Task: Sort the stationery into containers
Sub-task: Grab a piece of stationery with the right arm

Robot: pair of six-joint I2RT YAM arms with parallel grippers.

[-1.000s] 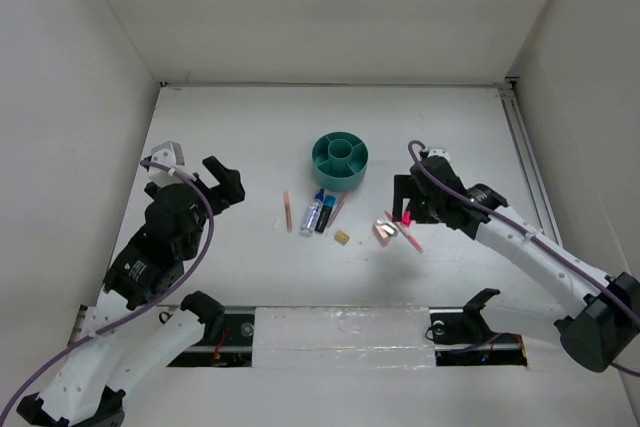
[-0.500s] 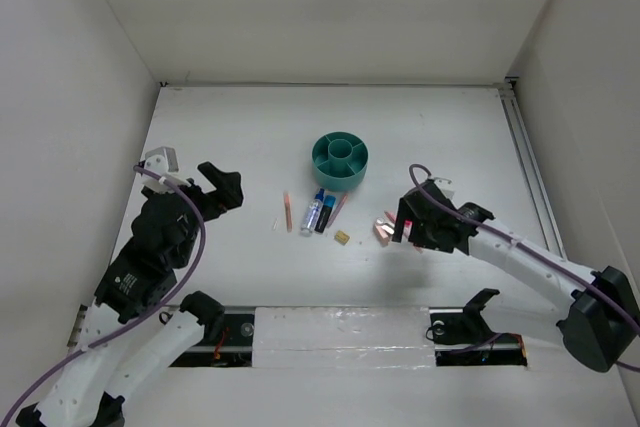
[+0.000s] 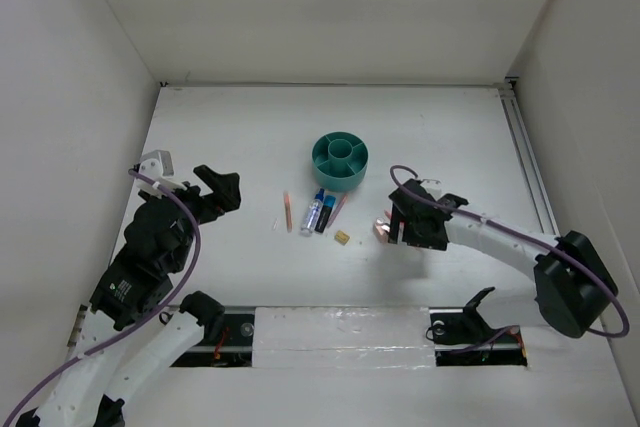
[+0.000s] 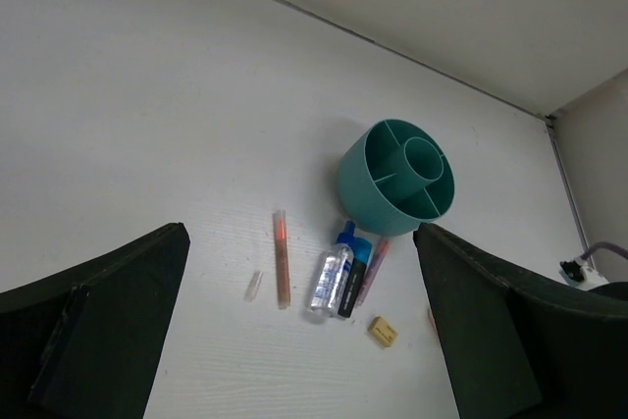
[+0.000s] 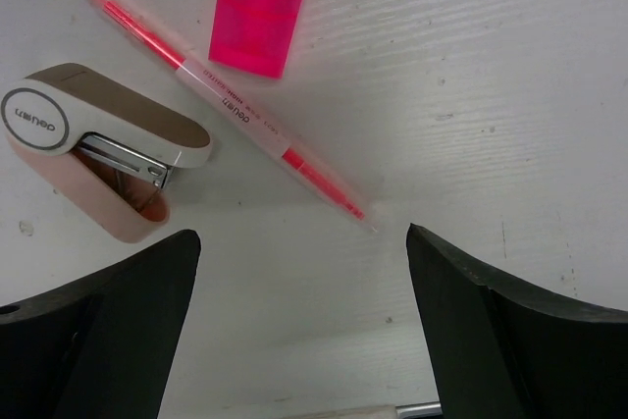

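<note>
Right gripper hung spread over thin pink pen beside stapler | left gripper was spread, well apart from stapler | risk: the jaws could have rolled the flat pen into the stapler as they shut

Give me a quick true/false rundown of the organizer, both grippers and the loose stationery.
1. The teal organizer holds no stationery. True.
2. The right gripper grips the pink highlighter. False: its jaws are open, and the highlighter lies on the table.
3. The stapler lies beside a thin pink pen. True.
4. The left gripper is shut. False: it is open and empty.
5. The tan block sits in the organizer. False: it lies on the table.
</note>
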